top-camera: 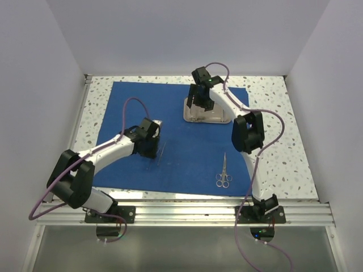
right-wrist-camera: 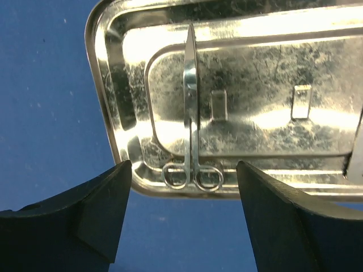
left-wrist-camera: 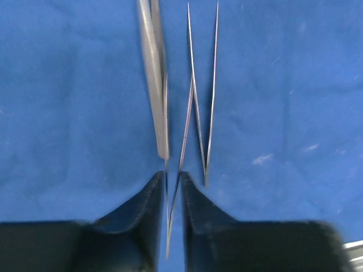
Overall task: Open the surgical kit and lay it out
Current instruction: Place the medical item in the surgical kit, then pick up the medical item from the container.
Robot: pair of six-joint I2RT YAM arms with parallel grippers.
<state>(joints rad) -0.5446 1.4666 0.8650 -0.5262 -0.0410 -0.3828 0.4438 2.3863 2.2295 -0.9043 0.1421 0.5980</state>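
Nearest on the spread blue cloth (top-camera: 187,156) lie ring-handled forceps (top-camera: 223,174), seen only from above. The left wrist view shows the left gripper (left-wrist-camera: 172,177), jaws slightly parted about one leg of the tweezers (left-wrist-camera: 206,161), with a broader steel instrument (left-wrist-camera: 153,73) beside them. Farthest, the right gripper (right-wrist-camera: 182,170) hangs spread wide over the steel tray (right-wrist-camera: 108,85), whose second forceps (right-wrist-camera: 191,113) only its wrist camera shows.

Left arm (top-camera: 108,150) and right arm (top-camera: 252,173) are alike: white link shells between black joint housings, a mauve cable (top-camera: 135,100) looping along each from wrist to base, black base plates (top-camera: 110,215) bolted down, matte black wedge-shaped jaws on both.
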